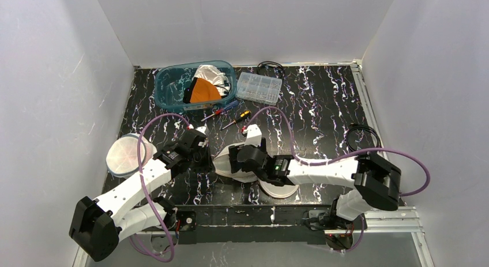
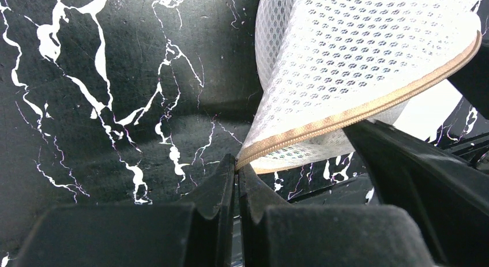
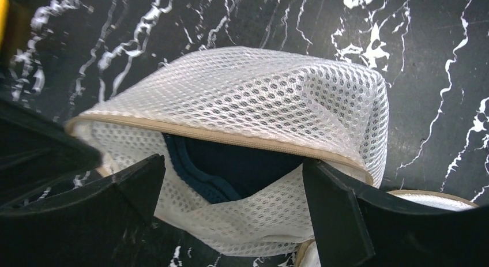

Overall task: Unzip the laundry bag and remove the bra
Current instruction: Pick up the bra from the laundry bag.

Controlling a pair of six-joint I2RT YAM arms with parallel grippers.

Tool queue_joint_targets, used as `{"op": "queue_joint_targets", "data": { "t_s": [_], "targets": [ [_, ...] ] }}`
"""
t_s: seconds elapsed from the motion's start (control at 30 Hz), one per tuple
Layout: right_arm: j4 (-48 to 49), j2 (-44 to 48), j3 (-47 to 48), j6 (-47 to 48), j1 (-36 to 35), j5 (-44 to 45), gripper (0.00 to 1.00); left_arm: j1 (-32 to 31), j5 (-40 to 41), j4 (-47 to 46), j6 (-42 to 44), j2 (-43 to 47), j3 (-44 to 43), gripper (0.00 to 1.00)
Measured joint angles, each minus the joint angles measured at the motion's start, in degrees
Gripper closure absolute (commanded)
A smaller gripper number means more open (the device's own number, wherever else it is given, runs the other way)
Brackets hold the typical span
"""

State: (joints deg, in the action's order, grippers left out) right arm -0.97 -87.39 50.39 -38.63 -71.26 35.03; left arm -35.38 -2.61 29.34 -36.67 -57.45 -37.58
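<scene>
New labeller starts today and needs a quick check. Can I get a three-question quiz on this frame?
1. True or false: the left gripper pinches the bag's zip edge.
2. The right gripper is: A open, B shut on the bag, C out of view.
3. What colour is the bra inside the bag?
Key: 1 true; 2 A; 3 dark blue.

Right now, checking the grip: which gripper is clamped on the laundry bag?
The left gripper, shut on the tan zipper edge of the laundry bag. The right gripper stands open at its mouth, gripping nothing; the bra shows inside.
</scene>
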Motion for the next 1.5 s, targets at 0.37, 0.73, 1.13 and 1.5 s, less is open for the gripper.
{"op": "queue_joint_targets", "data": {
  "t_s": [0.37, 0.73, 1.13, 1.5],
  "targets": [
    [3.96, 3.56, 0.37, 1.07, 0.02, -2.56, 0.27, 0.0, -0.68, 0.07, -0.5, -0.02, 0.0, 1.0],
    [-4.46, -7.41, 11.17, 0.37, 0.59, -2.56, 0.32, 0.0, -1.31, 0.11, -0.87, 0.72, 0.0, 1.0],
    [-6.19, -7.04, 8.0, -1.88, 1.81, -0.42, 0.5, 0.0, -1.07, 0.76, -0.81, 2.14, 0.04, 1.0],
    [-3.98, -3.02, 3.32, -4.13, 5.42, -1.88, 0.68, 0.0, -0.02, 1.14, -0.85, 1.51, 0.04, 1.0]
  ]
}}
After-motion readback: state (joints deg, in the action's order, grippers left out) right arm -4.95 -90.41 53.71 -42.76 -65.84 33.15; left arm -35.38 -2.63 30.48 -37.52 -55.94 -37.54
